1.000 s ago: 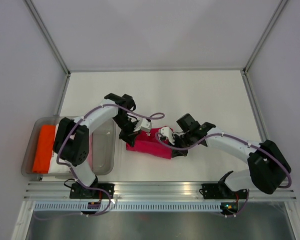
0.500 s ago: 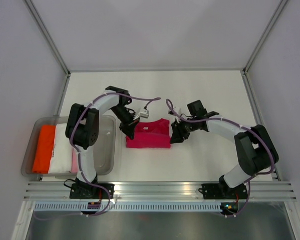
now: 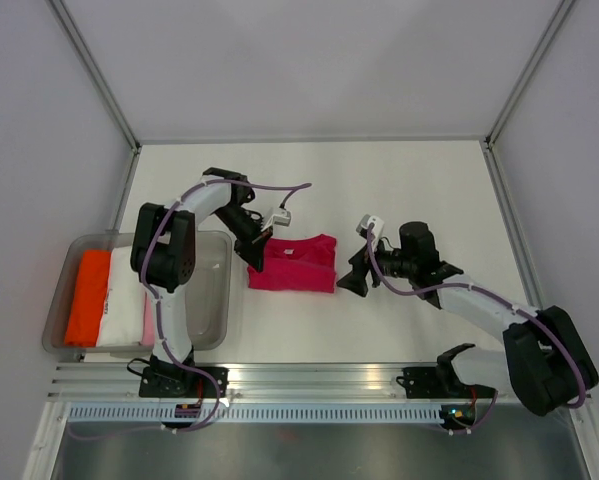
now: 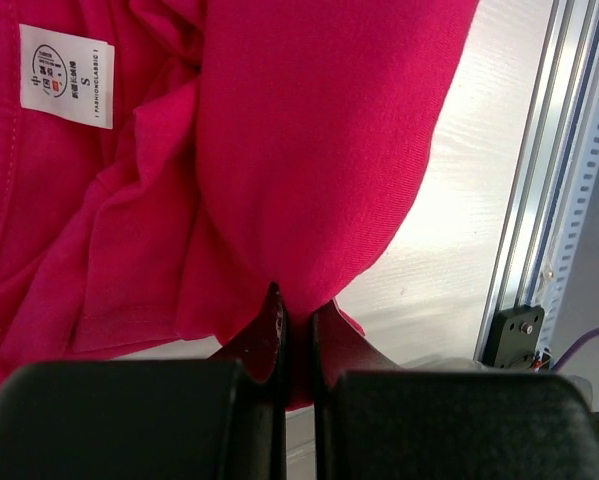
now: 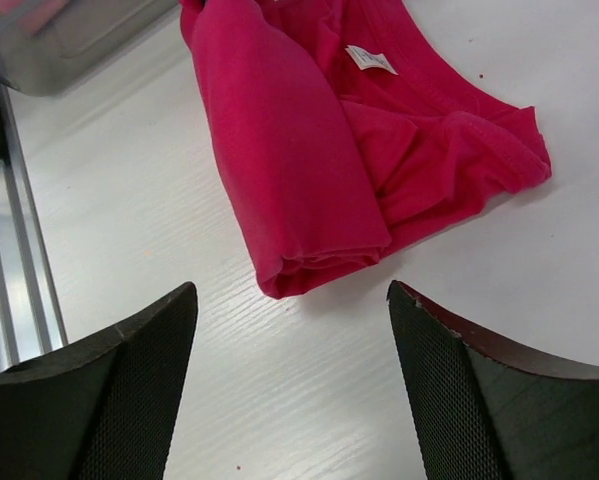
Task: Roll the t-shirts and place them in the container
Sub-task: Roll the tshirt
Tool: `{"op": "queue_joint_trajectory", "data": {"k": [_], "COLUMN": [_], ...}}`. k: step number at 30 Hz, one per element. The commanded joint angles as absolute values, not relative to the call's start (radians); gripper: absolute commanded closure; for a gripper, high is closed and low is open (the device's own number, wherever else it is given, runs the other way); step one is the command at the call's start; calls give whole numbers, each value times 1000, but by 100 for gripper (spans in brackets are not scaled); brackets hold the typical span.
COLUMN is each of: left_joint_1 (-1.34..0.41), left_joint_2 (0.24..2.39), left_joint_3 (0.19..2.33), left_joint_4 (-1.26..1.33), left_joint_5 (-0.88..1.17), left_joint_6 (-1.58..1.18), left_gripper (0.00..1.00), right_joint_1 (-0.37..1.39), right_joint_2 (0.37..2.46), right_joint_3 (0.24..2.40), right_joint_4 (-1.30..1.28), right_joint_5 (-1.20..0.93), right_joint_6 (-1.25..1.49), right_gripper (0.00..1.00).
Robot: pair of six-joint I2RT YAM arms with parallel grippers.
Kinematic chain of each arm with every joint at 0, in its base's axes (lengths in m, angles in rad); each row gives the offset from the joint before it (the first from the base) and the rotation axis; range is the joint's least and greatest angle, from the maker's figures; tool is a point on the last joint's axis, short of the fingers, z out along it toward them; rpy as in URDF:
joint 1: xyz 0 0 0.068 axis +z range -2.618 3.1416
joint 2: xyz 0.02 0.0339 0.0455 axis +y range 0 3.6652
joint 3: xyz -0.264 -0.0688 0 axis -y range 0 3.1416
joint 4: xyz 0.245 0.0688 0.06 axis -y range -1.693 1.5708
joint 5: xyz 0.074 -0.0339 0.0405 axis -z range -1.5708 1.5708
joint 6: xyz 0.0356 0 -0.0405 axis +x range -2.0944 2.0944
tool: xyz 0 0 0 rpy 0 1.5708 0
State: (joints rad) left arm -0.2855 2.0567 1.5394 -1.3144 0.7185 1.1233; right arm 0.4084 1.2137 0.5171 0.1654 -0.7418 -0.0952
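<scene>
The magenta-pink t-shirt (image 3: 292,265) lies on the white table as a partly rolled bundle, its white neck label (image 4: 66,62) facing up. My left gripper (image 3: 254,255) is shut on a fold at the bundle's left end; in the left wrist view its fingers (image 4: 297,310) pinch the cloth (image 4: 309,150). My right gripper (image 3: 354,278) stands open just right of the bundle and apart from it. The right wrist view shows the rolled end of the t-shirt (image 5: 279,150) ahead of the wide-spread right gripper (image 5: 291,292), with nothing between its fingers.
A clear plastic tub (image 3: 204,290) stands at the left with folded orange cloth (image 3: 87,297) and white cloth (image 3: 127,300) inside. An aluminium rail (image 3: 319,378) runs along the near table edge. The tub's corner (image 5: 69,30) shows in the right wrist view.
My right gripper opened, let go of the t-shirt's right end and rose a little. The bundle settled onto the table. My left gripper stayed shut on the cloth.
</scene>
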Motion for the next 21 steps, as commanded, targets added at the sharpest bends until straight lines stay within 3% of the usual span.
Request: {"op": "queue_joint_trajectory", "data": {"k": [1,2,3,9,14,15,16,21], "left_joint_1": [-276,-278,-278,-275,-276,-276,-276,-276], "left_joint_2": [2072,2072,2071,2062,2065,2063,2063,2059], "left_joint_3": [1577,1578,1577,1574,1583,1583,1583,1575], "left_joint_4": [-1331,-1330,-1330,-1331,-1328,-1330,-1328,-1331], "left_joint_5": [767,767,765,759,761,764,761,756], "left_joint_6": [1100,1101,1101,1108,1103,1103,1103,1104], "left_gripper": [97,97,97,97,97,97,97,97], "right_joint_1": [469,485,515,555,558,561,563,563], "right_joint_2": [1302,1324,1344,1439,1491,1500,1520,1557], "right_joint_3": [518,534,540,528,532,535,535,564], "right_joint_4": [365,380,421,492,503,512,523,483], "right_joint_5": [-657,-644,-620,-565,-583,-578,-574,-575], "right_joint_6": [-121,-121,-111,-54,-20,-12,-3,75], "right_gripper": [12,3,2,7,35,50,57,84]}}
